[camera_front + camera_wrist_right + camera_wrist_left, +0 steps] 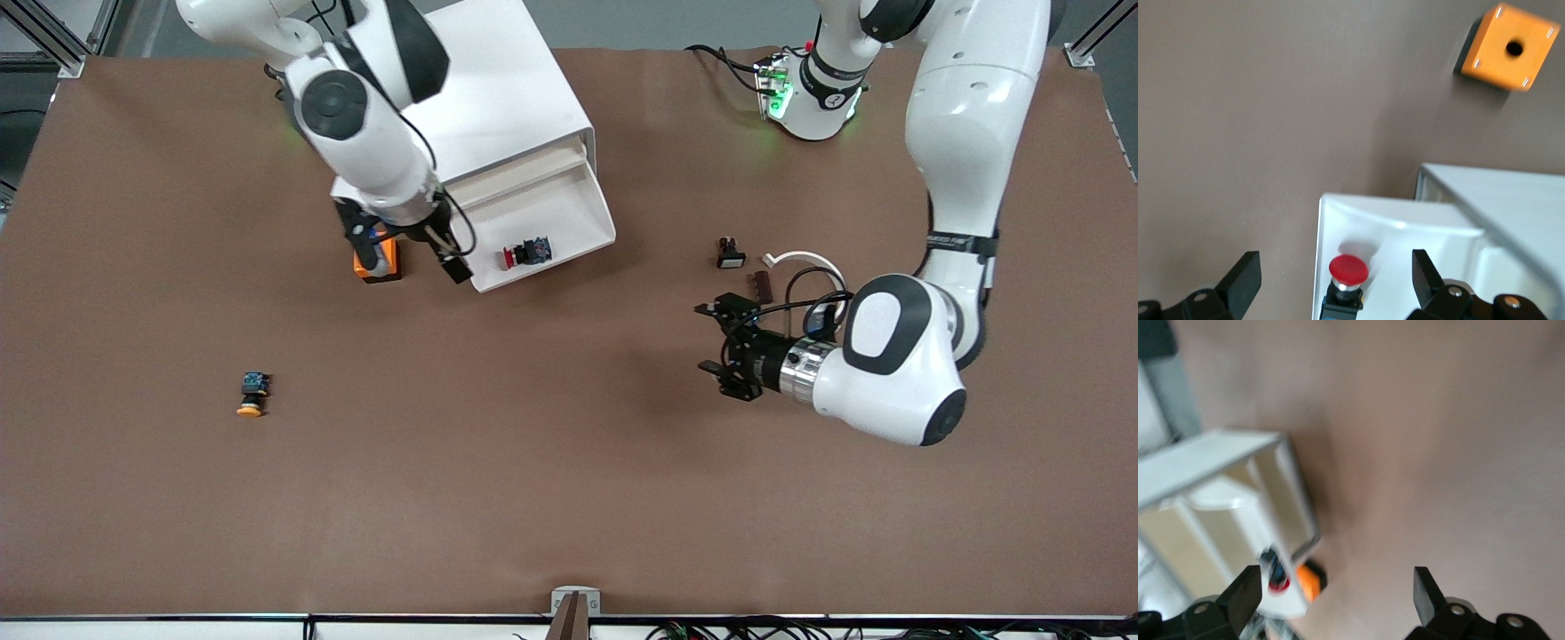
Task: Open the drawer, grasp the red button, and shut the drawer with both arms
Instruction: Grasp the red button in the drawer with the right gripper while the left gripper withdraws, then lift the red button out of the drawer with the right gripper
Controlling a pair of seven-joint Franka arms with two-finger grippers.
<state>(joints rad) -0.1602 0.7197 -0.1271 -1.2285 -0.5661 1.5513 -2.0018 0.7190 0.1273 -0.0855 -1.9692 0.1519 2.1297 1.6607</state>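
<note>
The drawer (pixel 569 209) stands pulled out of the white cabinet (pixel 498 98). In it lies the button (pixel 524 254) on its side, red cap toward the right arm's end. My right gripper (pixel 416 264) hangs open over the drawer's edge beside the orange cube. In the right wrist view the button (pixel 1348 277) sits below the span of the right gripper (pixel 1335 277), inside the drawer (pixel 1391 223). My left gripper (pixel 711 338) is open and holds nothing, well above bare table toward the left arm's end. The left wrist view shows the left gripper (pixel 1335 593), the drawer (pixel 1288 520) and the button (pixel 1278 582) farther off.
An orange cube (pixel 378 265) with a hole stands near the drawer, under a right finger. A button with an orange-yellow cap (pixel 252 396) lies nearer the front camera. A black button with a white face (pixel 731 254), a small brown piece (pixel 763 284) and a white curved handle lie near the left gripper.
</note>
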